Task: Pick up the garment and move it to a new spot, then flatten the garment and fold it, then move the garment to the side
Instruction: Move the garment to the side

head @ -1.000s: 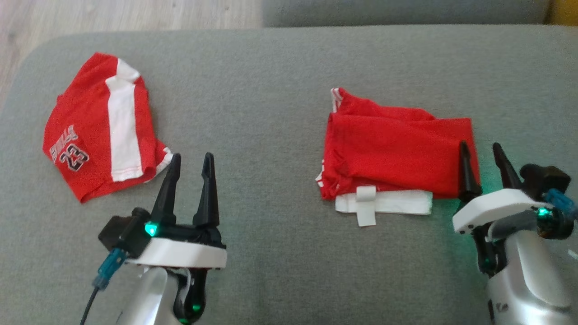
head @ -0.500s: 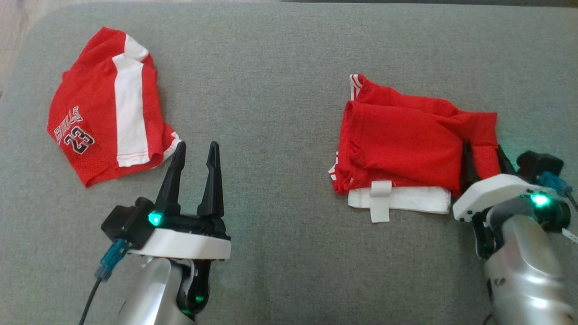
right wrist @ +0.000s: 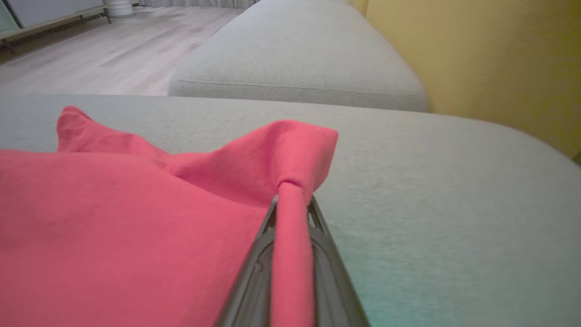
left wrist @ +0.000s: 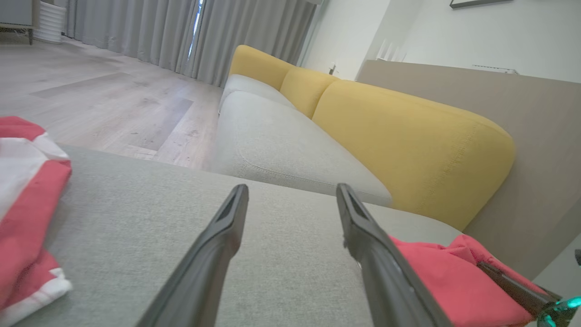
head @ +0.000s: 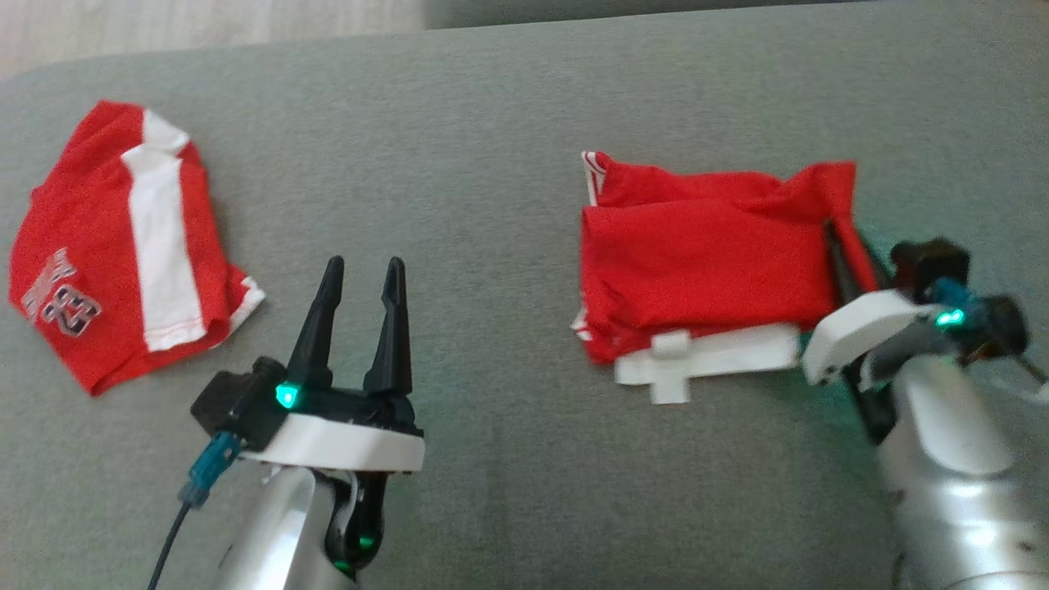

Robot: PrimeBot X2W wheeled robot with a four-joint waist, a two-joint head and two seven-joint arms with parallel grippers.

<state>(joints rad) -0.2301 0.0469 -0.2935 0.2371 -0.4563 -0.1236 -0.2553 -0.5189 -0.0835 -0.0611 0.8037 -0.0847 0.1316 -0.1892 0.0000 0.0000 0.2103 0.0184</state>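
The garment, red with a white band along its near edge, lies bunched on the grey cushion right of centre. My right gripper is shut on its right corner, which is drawn up into a peak. In the right wrist view the red cloth runs pinched between the closed fingers, gripper tip. My left gripper stands open over bare cushion, nothing between its fingers. In the left wrist view the garment shows at lower right.
Another red garment with a white stripe and the number 23 lies at the far left, also in the left wrist view. Beyond the cushion's far edge are a grey sofa seat, yellow backrests and wooden floor.
My right gripper has shut on the garment's right corner and pulled it up into a peak. The head camera has shifted. The left gripper stays open but has moved a little to the right.
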